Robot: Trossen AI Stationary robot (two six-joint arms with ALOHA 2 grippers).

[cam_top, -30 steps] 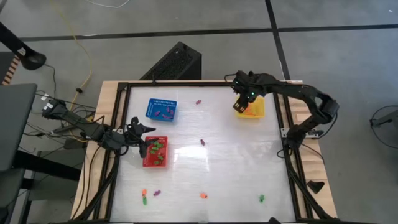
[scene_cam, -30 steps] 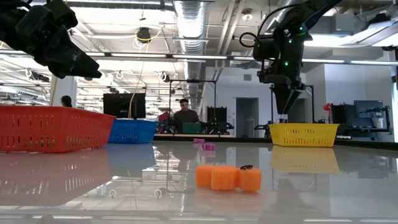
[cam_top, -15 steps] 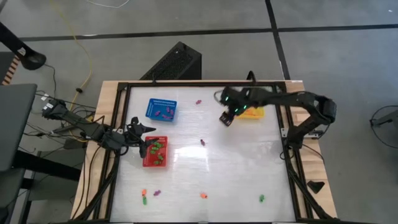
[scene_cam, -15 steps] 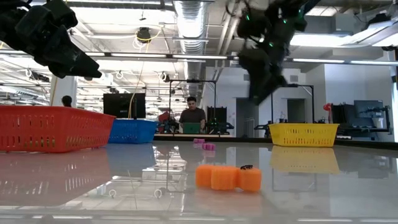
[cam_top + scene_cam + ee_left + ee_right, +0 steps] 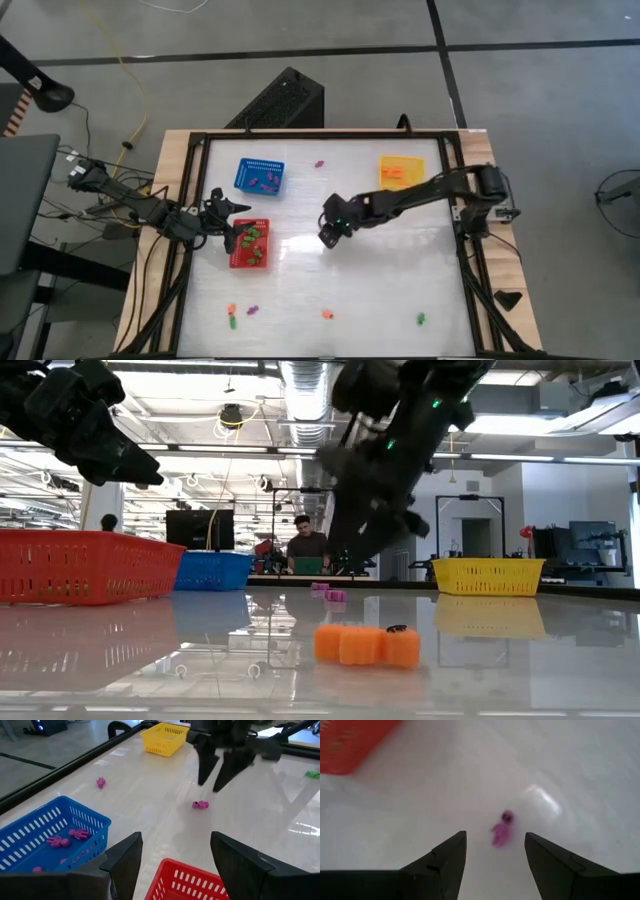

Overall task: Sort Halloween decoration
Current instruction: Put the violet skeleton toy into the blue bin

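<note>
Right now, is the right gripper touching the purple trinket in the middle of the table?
Apart. In the left wrist view, the right gripper hangs open above the purple trinket, with bare table between them.

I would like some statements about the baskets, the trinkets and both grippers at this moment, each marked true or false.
1. The right gripper hangs open just above a purple trinket in the middle of the table. True.
2. The left gripper holds an orange trinket. False: it is open and empty, beside the red basket.
3. The blue basket contains purple trinkets. True.
4. The yellow basket is empty. False: something orange lies in it.
5. A green trinket lies inside the blue basket. False: it lies on the table.
</note>
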